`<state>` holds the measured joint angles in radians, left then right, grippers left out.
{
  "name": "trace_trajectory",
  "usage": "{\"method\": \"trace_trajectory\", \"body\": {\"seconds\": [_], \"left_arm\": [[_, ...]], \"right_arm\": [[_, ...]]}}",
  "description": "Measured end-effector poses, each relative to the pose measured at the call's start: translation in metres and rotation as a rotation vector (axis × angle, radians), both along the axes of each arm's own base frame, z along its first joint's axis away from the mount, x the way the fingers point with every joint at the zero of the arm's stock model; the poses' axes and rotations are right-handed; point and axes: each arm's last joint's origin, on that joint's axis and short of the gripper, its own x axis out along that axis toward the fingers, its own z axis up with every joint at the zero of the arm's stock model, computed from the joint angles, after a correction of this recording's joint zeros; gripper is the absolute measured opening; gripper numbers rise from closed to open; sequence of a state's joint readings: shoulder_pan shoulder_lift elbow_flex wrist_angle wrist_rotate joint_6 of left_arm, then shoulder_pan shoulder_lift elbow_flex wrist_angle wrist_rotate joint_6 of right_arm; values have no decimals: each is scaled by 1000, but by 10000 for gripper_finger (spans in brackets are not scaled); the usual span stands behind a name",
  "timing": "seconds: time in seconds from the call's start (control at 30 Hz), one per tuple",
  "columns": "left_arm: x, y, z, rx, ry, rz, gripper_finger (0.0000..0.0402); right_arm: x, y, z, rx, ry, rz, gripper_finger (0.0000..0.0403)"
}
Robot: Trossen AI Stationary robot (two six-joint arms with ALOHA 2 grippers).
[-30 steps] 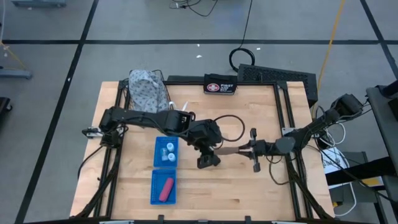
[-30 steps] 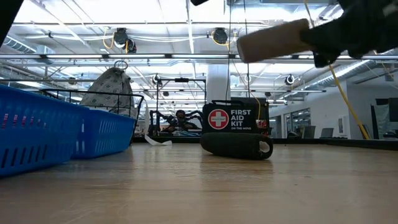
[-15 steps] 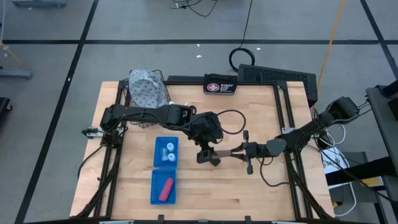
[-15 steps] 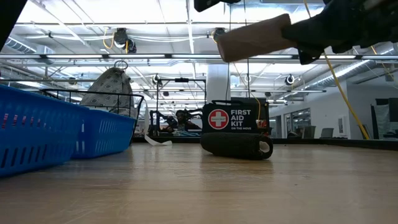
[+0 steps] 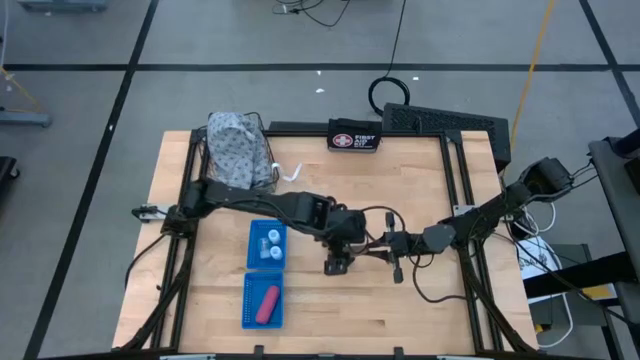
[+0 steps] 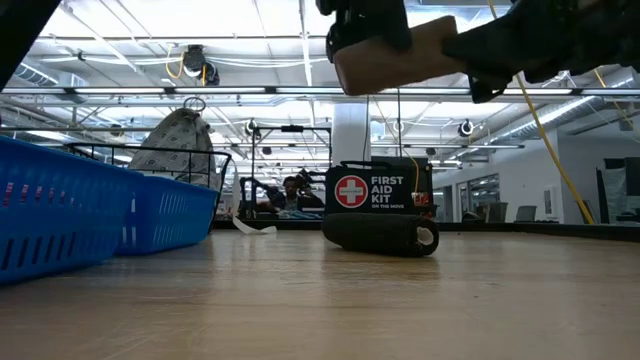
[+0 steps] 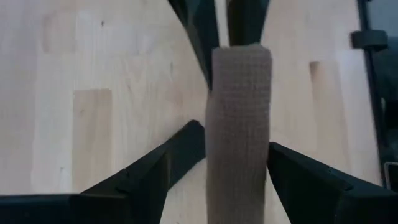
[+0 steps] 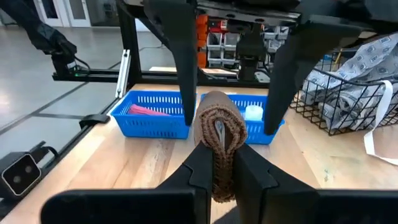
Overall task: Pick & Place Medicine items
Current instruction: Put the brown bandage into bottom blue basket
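Note:
A brown oblong roll (image 6: 400, 55) hangs level above the middle of the table, and my right gripper (image 8: 217, 163) is shut on its near end. My left gripper (image 7: 235, 146) is open and slants down over the roll's free end (image 7: 239, 81), one finger on each side. Two small white bottles (image 5: 268, 243) lie in a blue basket (image 5: 252, 232). A pink tube (image 5: 267, 303) lies in a second blue basket (image 5: 248, 285) nearer the front edge. My right gripper pinches one end of the brown roll (image 8: 217, 134) between its two fingers. The fingers come level from the table's right and lie along the roll. The roll is lifted clear and sticks out level toward the table's left. My left gripper's fingers (image 7: 174, 155) stand close on both sides of the roll; whether they touch it I cannot tell.
A black first-aid pouch (image 5: 354, 139) stands at the far edge. A wire basket with a patterned cloth bag (image 5: 238, 150) sits at the far left. Bare wood lies along the front and right of the table.
My right gripper has carried the brown roll level toward the table's left. My left gripper has come down over the roll's free end, so that its fingers now stand on either side of it.

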<state>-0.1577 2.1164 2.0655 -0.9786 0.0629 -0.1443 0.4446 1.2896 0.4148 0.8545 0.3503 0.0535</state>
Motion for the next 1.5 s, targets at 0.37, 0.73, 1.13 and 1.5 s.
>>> {"method": "trace_trajectory", "body": {"seconds": [0.37, 0.73, 1.13, 1.5], "left_arm": [[-1, 1, 0, 35, 0, 36, 215], [-6, -3, 6, -27, 18, 143, 44], [-99, -90, 44, 128, 17, 752, 44], [-182, -185, 14, -114, 24, 1206, 44]], "right_arm": [[0, 0, 1, 16, -4, 3, 27], [-1, 1, 3, 27, -21, 50, 105], [-4, 5, 2, 11, 4, 99, 129], [-4, 4, 14, -31, -114, 86, 127]]}}
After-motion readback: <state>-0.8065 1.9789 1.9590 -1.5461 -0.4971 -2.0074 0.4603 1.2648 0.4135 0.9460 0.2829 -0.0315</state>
